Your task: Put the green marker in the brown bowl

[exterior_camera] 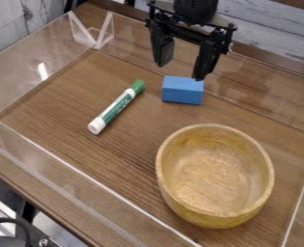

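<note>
The green marker (pixel 116 106) lies flat on the wooden table, left of centre, its green cap pointing up-right toward the back. The brown bowl (pixel 216 174) stands at the front right, wide and shallow, with nothing inside it. My gripper (pixel 184 60) hangs above the back of the table, pointing down, its two dark fingers spread open with nothing between them. It is up and to the right of the marker, and well behind the bowl.
A blue rectangular block (pixel 182 90) rests just below the gripper, right of the marker's cap and behind the bowl. Clear acrylic walls (pixel 87 33) fence the table at the back, left and front edges.
</note>
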Tool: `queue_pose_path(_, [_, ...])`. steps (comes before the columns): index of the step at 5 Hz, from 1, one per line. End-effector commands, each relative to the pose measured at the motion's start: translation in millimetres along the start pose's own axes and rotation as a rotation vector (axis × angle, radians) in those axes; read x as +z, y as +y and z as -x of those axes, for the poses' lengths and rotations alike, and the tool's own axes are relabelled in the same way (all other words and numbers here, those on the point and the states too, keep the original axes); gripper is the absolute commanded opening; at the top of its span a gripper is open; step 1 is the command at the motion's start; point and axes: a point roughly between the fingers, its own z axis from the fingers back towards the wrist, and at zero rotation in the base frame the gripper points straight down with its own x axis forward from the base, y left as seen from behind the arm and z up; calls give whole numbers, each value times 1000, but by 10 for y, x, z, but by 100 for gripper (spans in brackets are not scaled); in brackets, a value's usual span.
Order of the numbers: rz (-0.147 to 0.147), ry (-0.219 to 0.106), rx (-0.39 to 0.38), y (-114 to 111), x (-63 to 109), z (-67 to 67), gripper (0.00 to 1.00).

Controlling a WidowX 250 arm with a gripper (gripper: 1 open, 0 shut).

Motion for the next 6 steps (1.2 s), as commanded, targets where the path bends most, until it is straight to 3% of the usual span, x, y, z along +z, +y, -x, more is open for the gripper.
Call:
queue_pose_path(1, [-1,11,-1,47,-63,17,100])
queue_pose_path(2, [-5,5,1,188,-116,70,100])
queue_pose_path(4, [-27,-39,-39,548,-171,194,100])
queue_pose_path(6, [-39,-62,-104,802,-296,213,100])
